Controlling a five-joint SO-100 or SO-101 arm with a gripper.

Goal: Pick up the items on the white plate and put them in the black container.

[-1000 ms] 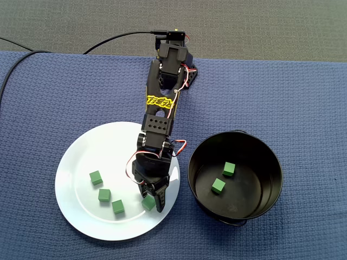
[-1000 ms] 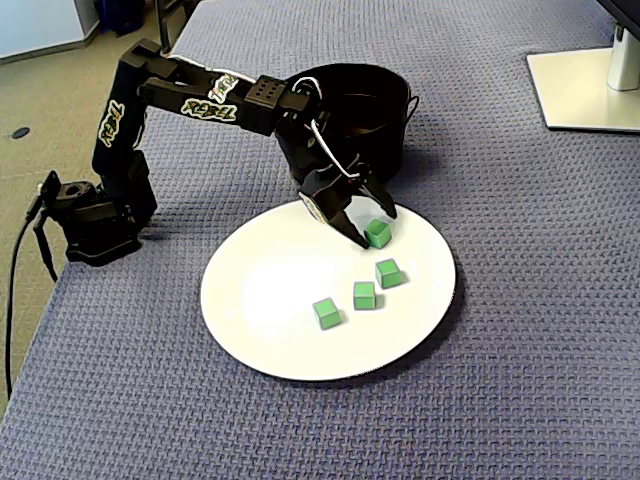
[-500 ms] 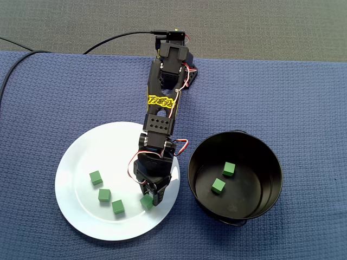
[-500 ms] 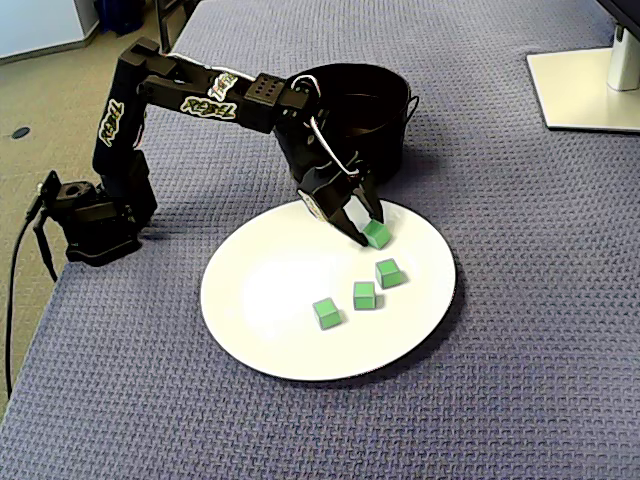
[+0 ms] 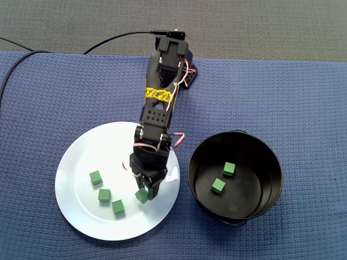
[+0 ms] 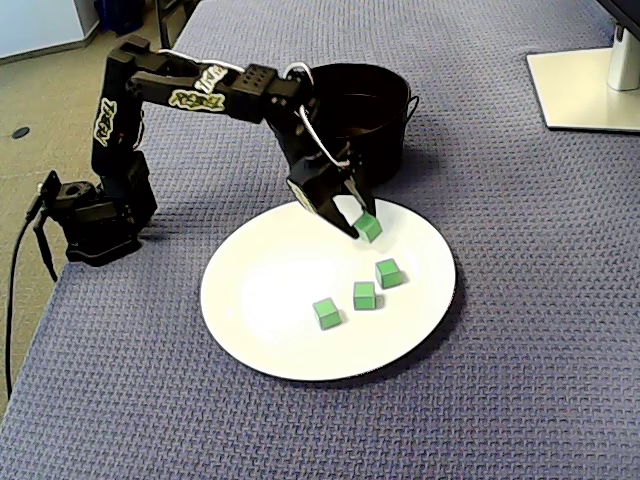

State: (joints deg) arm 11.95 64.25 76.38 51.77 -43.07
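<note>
One green cube is now sitting clamped between the closed fingers of the gripper. A second ago those fingers were straddling it apart; now it appears to be rising off the white plate. Three other cubes are waiting left of it in a fixed view. The black container is standing open just right, but its rim is demanding more height.

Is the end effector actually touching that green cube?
Touching: in a fixed view the end effector pinches the green cube between its fingers.
</note>
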